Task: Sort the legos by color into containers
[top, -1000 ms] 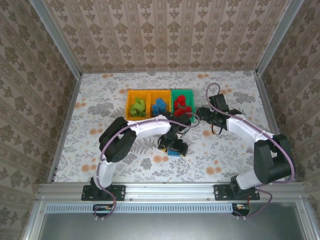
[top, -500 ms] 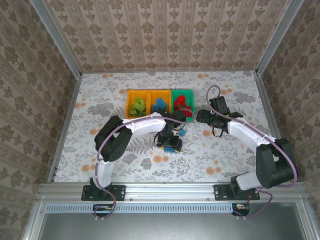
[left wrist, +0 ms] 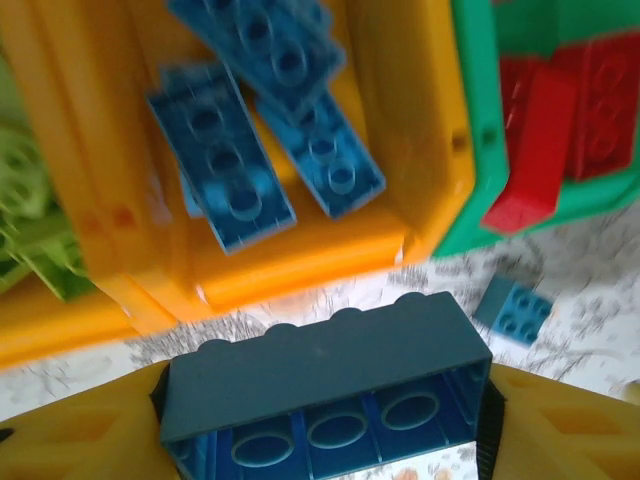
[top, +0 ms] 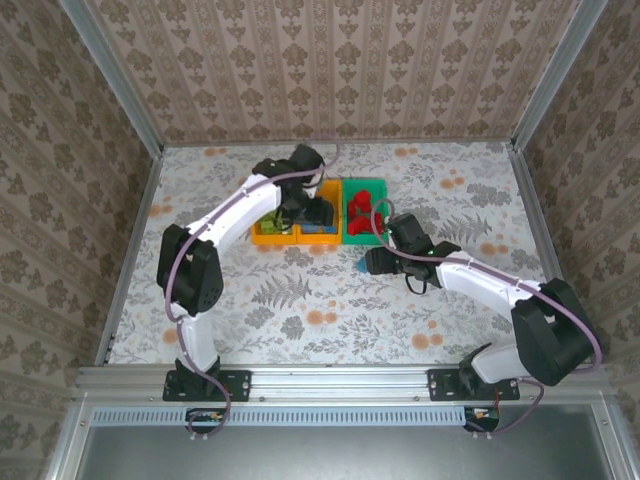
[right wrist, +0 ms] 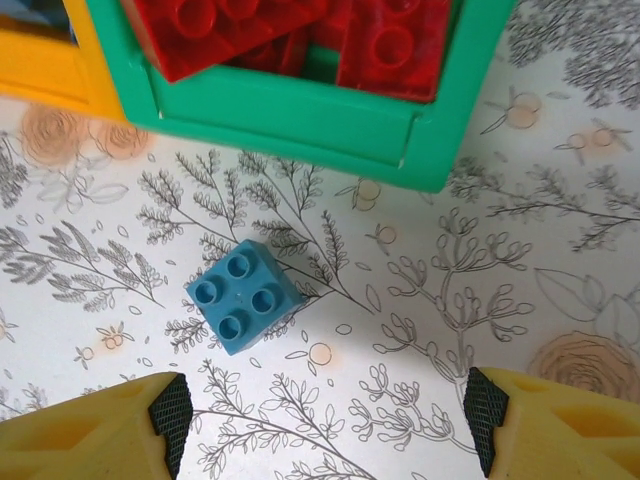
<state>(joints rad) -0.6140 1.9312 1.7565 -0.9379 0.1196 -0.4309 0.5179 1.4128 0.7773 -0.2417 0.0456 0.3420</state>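
Your left end effector grips a long blue brick by its ends between the yellow fingers, its hollow underside facing you. Just beyond it you see an orange bin holding several blue bricks. To its left, a second orange bin holds lime green bricks. To its right, a green bin holds red bricks. A small blue brick lies studs-up on the flowered desk, just beside the green bin's near corner.
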